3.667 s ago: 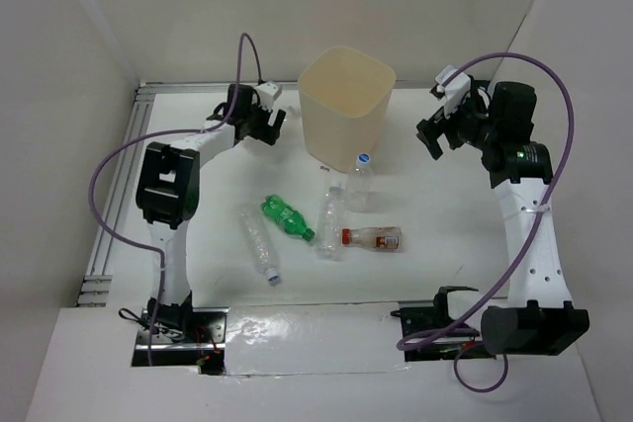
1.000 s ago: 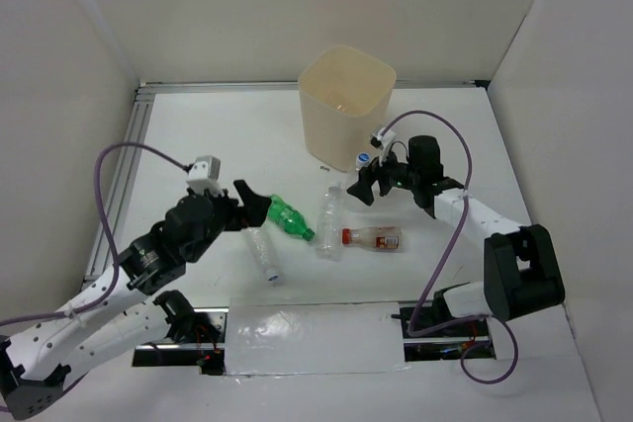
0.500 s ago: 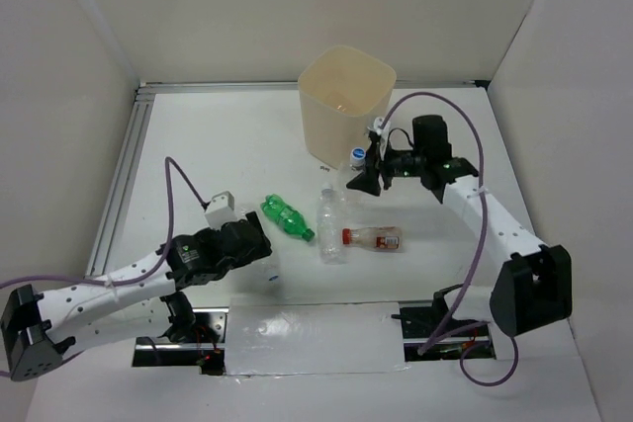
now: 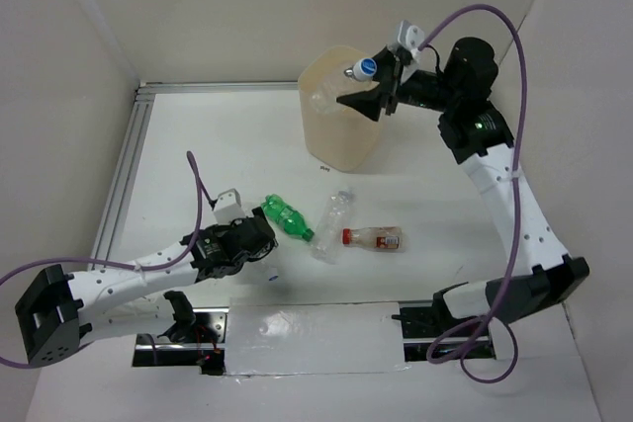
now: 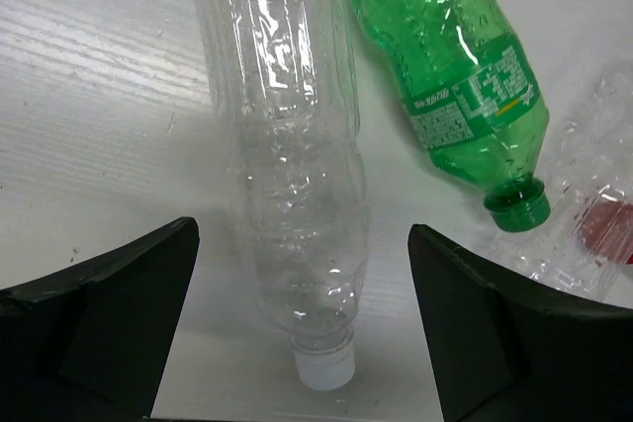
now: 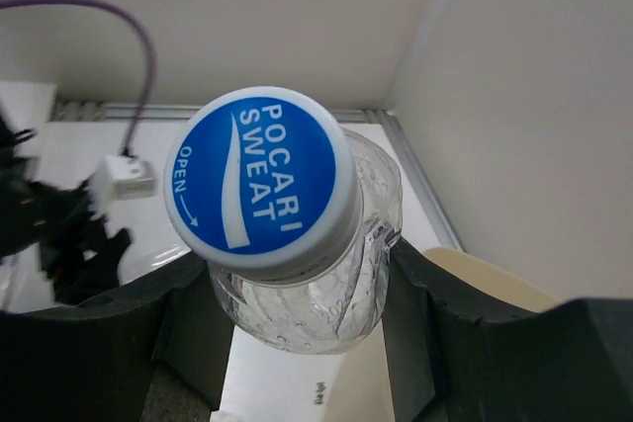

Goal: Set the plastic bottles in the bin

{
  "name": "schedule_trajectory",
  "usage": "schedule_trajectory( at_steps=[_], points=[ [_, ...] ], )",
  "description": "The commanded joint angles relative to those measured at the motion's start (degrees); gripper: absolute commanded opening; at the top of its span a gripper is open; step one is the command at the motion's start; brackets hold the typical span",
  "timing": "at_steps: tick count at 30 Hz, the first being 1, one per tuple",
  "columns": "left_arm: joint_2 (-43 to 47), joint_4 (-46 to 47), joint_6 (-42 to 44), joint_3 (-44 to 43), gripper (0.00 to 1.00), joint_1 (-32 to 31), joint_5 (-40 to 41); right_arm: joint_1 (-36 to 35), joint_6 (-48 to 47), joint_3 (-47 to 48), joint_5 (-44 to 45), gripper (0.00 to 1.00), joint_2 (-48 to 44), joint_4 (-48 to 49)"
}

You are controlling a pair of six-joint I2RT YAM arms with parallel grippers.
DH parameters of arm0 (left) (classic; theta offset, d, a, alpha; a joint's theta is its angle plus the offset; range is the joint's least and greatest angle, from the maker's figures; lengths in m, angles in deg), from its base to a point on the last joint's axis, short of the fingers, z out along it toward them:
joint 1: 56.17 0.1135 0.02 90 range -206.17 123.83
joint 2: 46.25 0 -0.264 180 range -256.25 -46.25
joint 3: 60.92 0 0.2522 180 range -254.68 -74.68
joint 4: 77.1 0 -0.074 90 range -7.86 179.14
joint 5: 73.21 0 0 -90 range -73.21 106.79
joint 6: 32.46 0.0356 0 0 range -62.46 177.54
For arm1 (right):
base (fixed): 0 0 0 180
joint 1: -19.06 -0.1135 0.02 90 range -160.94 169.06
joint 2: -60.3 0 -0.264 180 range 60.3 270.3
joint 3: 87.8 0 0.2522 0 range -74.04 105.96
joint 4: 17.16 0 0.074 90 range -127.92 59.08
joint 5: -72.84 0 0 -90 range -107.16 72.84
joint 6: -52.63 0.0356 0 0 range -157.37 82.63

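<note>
My right gripper (image 4: 368, 94) is shut on a clear plastic bottle with a blue cap (image 4: 365, 69) and holds it in the air over the rim of the beige bin (image 4: 336, 140). In the right wrist view the cap (image 6: 259, 177) faces the camera, with the body pinched between the fingers (image 6: 463, 343). My left gripper (image 4: 261, 244) hangs open low over a clear bottle with a white cap (image 5: 297, 195), one finger on each side, not touching. A green bottle (image 4: 287, 216) lies just right of it.
A crushed clear bottle (image 4: 334, 224) and a red-labelled bottle (image 4: 373, 237) lie in the middle of the table. White walls close in the left, back and right. A metal rail (image 4: 119, 185) runs along the left edge.
The right gripper closed on the blue-capped bottle beside the bin and lifted it up over the bin's rim. The left gripper settled low over the white-capped bottle, still open.
</note>
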Motion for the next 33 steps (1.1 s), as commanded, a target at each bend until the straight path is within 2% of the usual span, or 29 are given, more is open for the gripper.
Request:
schedule_trajectory(
  at_steps=[1,3,6,7,9,10,11,16,18,19,20,22,23,24,25,26,28,29,30,32,33],
  points=[
    [1.14,6.15,2.73,1.75,1.00,2.30,2.16,-0.28,3.99,2.75,13.97,0.38,7.23,8.13],
    [2.46,8.17,5.44,3.16,1.00,3.09,1.11,-0.28,3.30,3.37,19.92,0.40,10.91,9.89],
    [2.46,10.20,6.51,3.95,1.00,4.59,-0.12,0.25,2.76,8.98,23.37,0.43,16.28,6.22],
    [1.59,10.21,6.51,4.56,1.00,5.12,-0.12,1.38,2.76,10.39,23.38,0.52,19.43,4.03],
    [0.53,10.21,6.51,4.57,1.00,5.12,-0.74,1.92,2.15,14.35,22.34,0.75,21.74,0.86],
    [0.01,10.99,6.51,4.57,1.00,5.12,-1.44,2.62,2.15,15.14,21.20,0.92,22.44,-0.37],
    [-1.04,11.00,6.51,4.57,1.00,5.12,-1.44,3.41,1.45,15.15,19.97,1.00,22.45,-1.69],
    [-4.56,16.08,8.87,5.10,1.00,5.64,-3.28,6.21,1.44,13.84,13.92,1.00,15.36,-3.28],
    [-6.85,16.62,8.89,5.10,0.88,5.65,-3.98,7.18,1.44,11.73,10.66,1.00,12.79,-6.43],
    [-7.46,16.62,9.41,4.57,0.84,5.65,-4.51,8.32,-2.47,11.72,4.64,1.00,10.61,-8.62],
    [-7.99,16.62,9.41,4.57,0.76,5.65,-5.04,8.86,-6.43,9.55,0.57,1.00,8.06,-14.91],
    [-8.79,16.62,9.41,4.57,0.64,6.17,-5.05,8.86,-9.86,6.38,-2.34,1.00,6.55,-16.63],
    [-8.79,16.62,9.41,4.57,0.58,6.18,-5.74,9.39,-12.24,4.62,-3.59,0.98,3.58,-18.47],
    [-8.79,15.75,9.93,4.57,0.43,6.18,-5.75,9.39,-14.88,0.78,-4.47,0.94,2.16,-23.10],
    [-7.13,14.61,9.94,3.79,0.33,6.18,-6.45,9.39,-20.38,-1.61,-4.48,0.88,0.75,-25.41],
    [-5.73,13.04,10.72,1.86,0.24,5.48,-6.45,9.39,-22.79,-4.07,-4.48,0.71,-2.13,-27.43],
    [-1.95,6.56,11.78,-1.04,0.10,3.38,-5.93,9.39,-28.76,-11.63,-2.90,0.52,-4.96,-33.76],
    [2.42,4.51,13.09,-4.45,0.07,0.58,-4.19,9.39,-35.14,-14.00,-0.89,0.44,-7.67,-36.22],
    [4.64,3.28,14.76,-6.14,0.04,-0.67,-3.65,9.39,-37.73,-18.38,0.17,0.30,-8.92,-40.24],
    [9.29,3.26,20.71,-11.22,0.00,-3.13,-3.12,9.39,-49.10,-22.27,3.51,0.28,-11.37,-46.23],
    [10.01,5.00,23.45,-12.82,0.00,-3.14,-3.11,9.39,-51.35,-25.77,4.83,0.36,-11.39,-49.74]
  ],
)
